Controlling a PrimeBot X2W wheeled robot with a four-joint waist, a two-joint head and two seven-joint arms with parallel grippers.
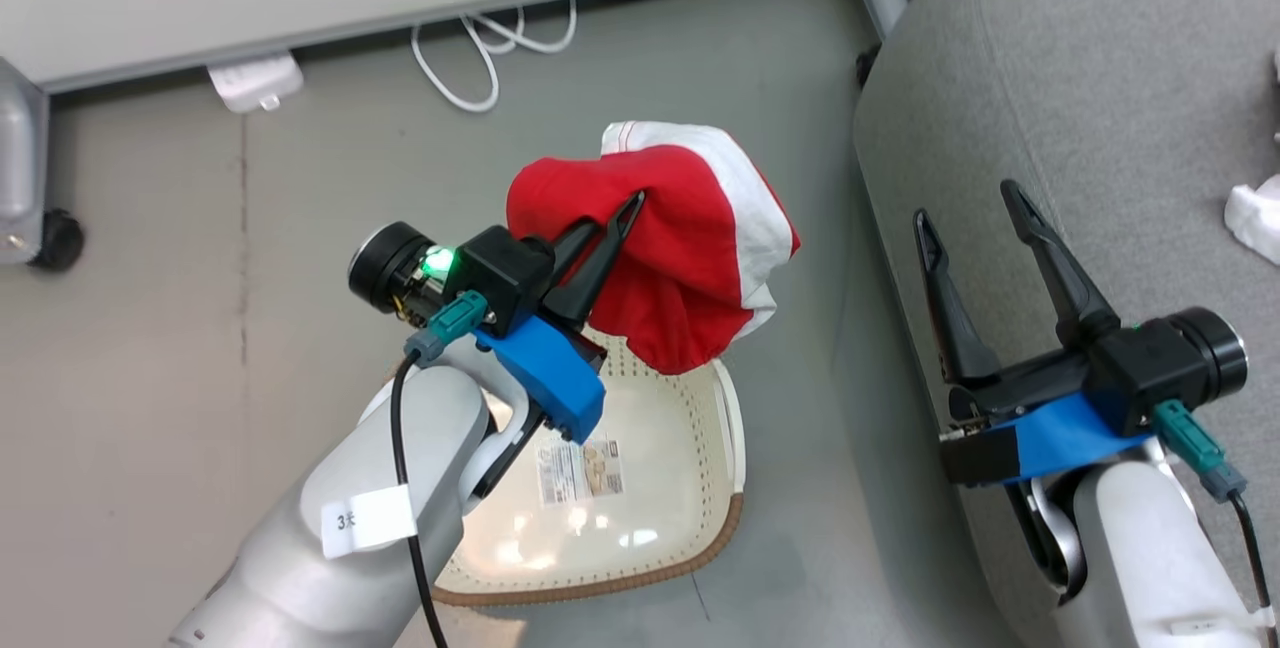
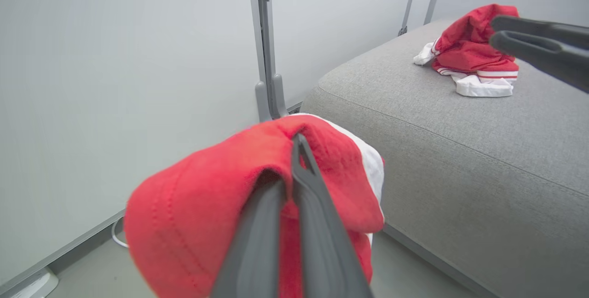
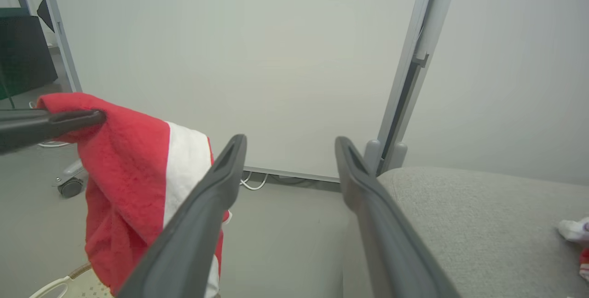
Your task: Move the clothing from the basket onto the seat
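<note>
Over basket (image 1: 668,428), L fingers (image 1: 600,263) pinch red clothing (image 1: 700,238)

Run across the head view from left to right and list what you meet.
Caster wheel → left gripper, shut on the clothing → right gripper, open over the seat → white fabric at the right edge.

Bright, even, diffuse indoor light in all three views; shadows are faint and soft-edged. Head view: white glare patches on the glossy bottom of the basket (image 1: 670,448); a green indicator lamp (image 1: 437,263) glows. Left wrist view: the stitching on the near red garment (image 2: 193,215) is visible, and the seat (image 2: 460,151) is sharp. Right wrist view: the partition uprights (image 3: 405,82) splay outward toward the frame edges.
</note>
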